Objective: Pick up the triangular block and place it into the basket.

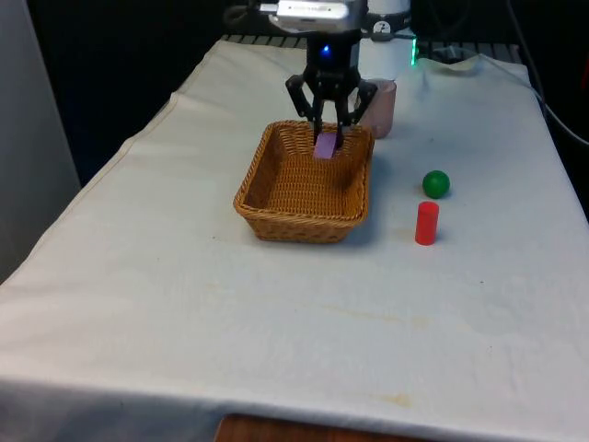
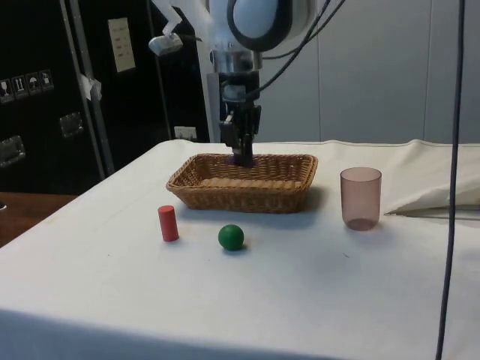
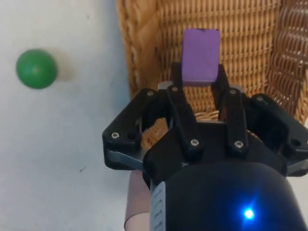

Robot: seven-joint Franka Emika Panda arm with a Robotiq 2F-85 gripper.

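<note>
clearly the task is well past its first half: the gripper (image 1: 329,140) is clamped on the purple triangular block (image 1: 326,145) and holds it over the far end of the wicker basket (image 1: 260,204), so the pick-up looks done and only the release is left. going across the front view from its left, bare white cloth comes first, then the basket with the block above its floor near the far wall, then a translucent pink cup (image 1: 382,109) just behind the basket's far corner, then a green ball (image 1: 436,183) and a red cylinder (image 1: 426,223) near each other on the cloth, apart from the basket. in the side view the gripper (image 2: 244,152) reaches down inside the rim of the basket (image 2: 240,196). in the wrist view the block (image 3: 200,56) sits pinched between the fingers (image 3: 177,96) with weave beneath it. whether it already touches the basket floor cannot be told; what remains is judged to be opening the fingers and lifting clear
</note>
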